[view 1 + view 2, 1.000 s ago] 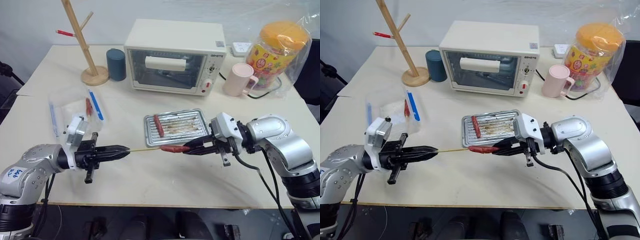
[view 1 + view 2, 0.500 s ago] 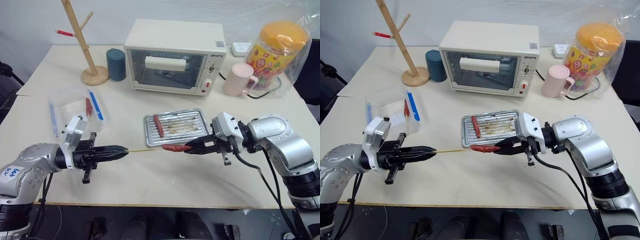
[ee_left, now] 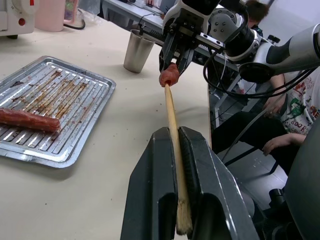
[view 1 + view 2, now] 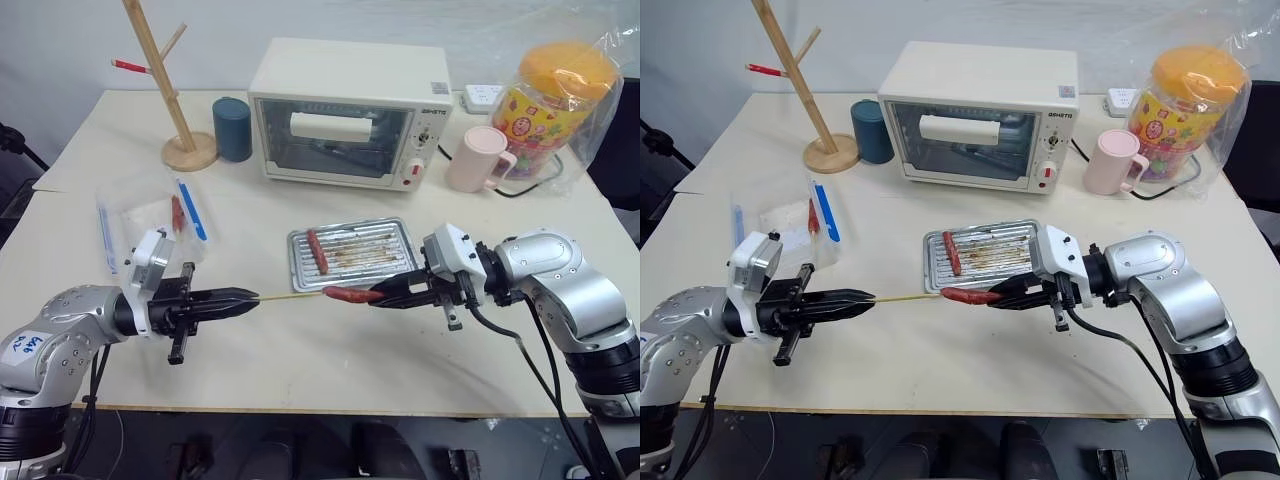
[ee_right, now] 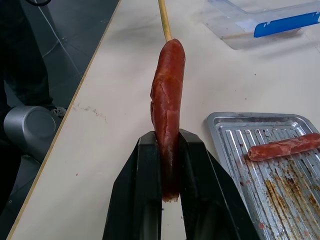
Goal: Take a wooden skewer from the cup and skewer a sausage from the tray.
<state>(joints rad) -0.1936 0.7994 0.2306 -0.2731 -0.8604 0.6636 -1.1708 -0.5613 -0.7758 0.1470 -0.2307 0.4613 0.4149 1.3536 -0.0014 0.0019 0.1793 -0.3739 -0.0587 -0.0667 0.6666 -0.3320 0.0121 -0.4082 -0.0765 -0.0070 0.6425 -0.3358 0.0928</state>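
Note:
My left gripper is shut on the wooden skewer, which points level toward my right gripper. That gripper is shut on a reddish-brown sausage, held in the air just in front of the silver tray. The skewer's tip meets the sausage's near end; how deep it goes I cannot tell. The right wrist view shows the sausage clamped between the fingers with the skewer beyond it. A second sausage lies on the tray's left side. The grey cup stands to the right of the tray.
At the back stand a white toaster oven, a teal cylinder, a wooden mug tree, a pink mug and a bagged snack jar. A clear plastic bag lies at the left. A seated person is at the table's near side.

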